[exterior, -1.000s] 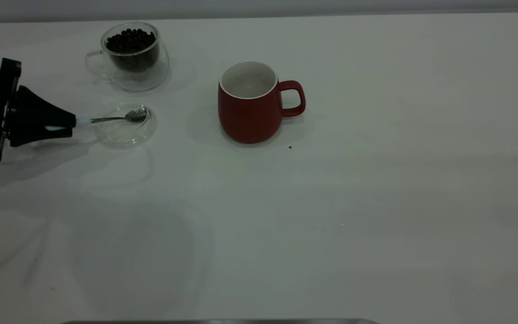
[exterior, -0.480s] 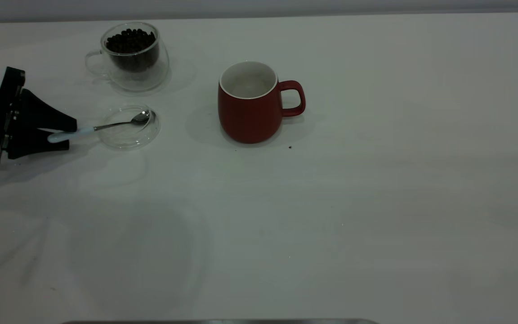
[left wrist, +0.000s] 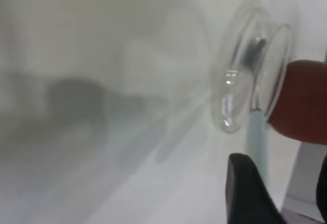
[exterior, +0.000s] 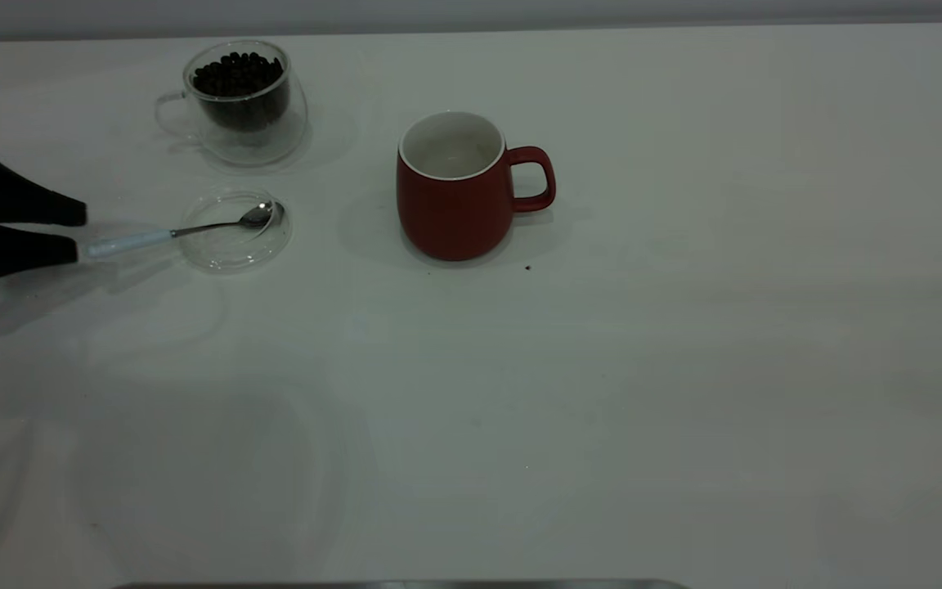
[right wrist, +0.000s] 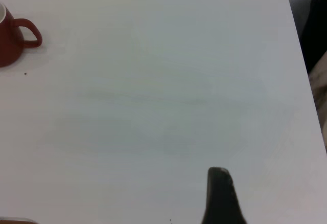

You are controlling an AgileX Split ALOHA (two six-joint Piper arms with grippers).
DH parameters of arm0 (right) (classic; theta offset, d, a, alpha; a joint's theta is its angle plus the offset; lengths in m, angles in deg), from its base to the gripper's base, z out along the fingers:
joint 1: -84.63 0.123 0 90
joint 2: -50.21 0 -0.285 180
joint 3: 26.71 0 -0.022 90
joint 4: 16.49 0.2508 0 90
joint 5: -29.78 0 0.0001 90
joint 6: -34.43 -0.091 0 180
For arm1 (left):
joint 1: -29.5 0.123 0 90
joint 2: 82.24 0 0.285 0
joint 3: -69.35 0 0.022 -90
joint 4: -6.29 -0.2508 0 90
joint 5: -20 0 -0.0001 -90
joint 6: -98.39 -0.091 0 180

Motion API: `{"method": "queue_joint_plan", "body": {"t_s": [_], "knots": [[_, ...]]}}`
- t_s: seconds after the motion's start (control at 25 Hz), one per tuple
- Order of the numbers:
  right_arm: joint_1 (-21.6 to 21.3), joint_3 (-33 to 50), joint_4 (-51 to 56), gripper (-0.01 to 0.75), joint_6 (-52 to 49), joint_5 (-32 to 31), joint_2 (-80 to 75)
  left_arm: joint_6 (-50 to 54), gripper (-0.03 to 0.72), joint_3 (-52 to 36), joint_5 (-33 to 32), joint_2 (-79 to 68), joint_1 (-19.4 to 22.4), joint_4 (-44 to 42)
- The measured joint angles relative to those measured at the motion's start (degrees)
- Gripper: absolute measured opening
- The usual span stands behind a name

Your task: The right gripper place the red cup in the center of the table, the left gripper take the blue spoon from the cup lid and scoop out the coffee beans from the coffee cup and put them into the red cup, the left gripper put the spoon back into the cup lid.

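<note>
Your left gripper (exterior: 78,233) sits at the left edge of the table (exterior: 602,368), fingers spread and holding nothing, its tips just beside the end of the blue spoon's (exterior: 177,233) handle. The spoon lies with its bowl in the cup lid (exterior: 230,258) and its handle sticking out over the tabletop. The coffee cup (exterior: 246,102), behind the lid, holds coffee beans (exterior: 238,78). The red cup (exterior: 455,192) stands upright near the table's centre, handle pointing right. Of your right gripper (right wrist: 220,196) only one fingertip shows, over bare table; I cannot tell whether it is open or closed.
</note>
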Motion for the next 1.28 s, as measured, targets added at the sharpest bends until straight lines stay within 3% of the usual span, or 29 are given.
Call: {"method": "queue_joint_plan", "body": {"t_s": [0.24,0.52,0.64,0.76,0.84,1.0,1.12,1.2,1.28], "knots": [[0.00,0.00,0.00,0.531,0.00,0.00,0.00,0.60,0.393,0.00,-6.68,1.24,2.63,-0.53],[0.00,0.00,0.00,0.531,0.00,0.00,0.00,0.54,0.393,-0.06,-10.44,12.74,4.15,1.86],[0.00,0.00,0.00,0.531,0.00,0.00,0.00,-0.02,0.393,0.10,-10.26,22.18,1.42,6.69],[0.00,0.00,0.00,0.531,0.00,0.00,0.00,-0.27,0.393,3.35,-11.05,34.62,-4.73,5.08],[0.00,0.00,0.00,0.531,0.00,0.00,0.00,2.54,0.393,7.10,-10.39,43.73,-9.64,-2.24],[0.00,0.00,0.00,0.531,0.00,0.00,0.00,18.27,0.393,10.89,-1.32,57.96,-18.29,-31.15],[0.00,0.00,0.00,0.531,0.00,0.00,0.00,37.54,0.393,11.08,0.59,62.61,-19.70,-52.60],[0.00,0.00,0.00,0.531,0.00,0.00,0.00,50.88,0.387,11.03,-3.74,62.98,-19.70,-66.08],[0.00,0.00,0.00,0.531,0.00,0.00,0.00,58.12,0.373,10.10,-8.28,62.85,-19.70,-74.09]]}}
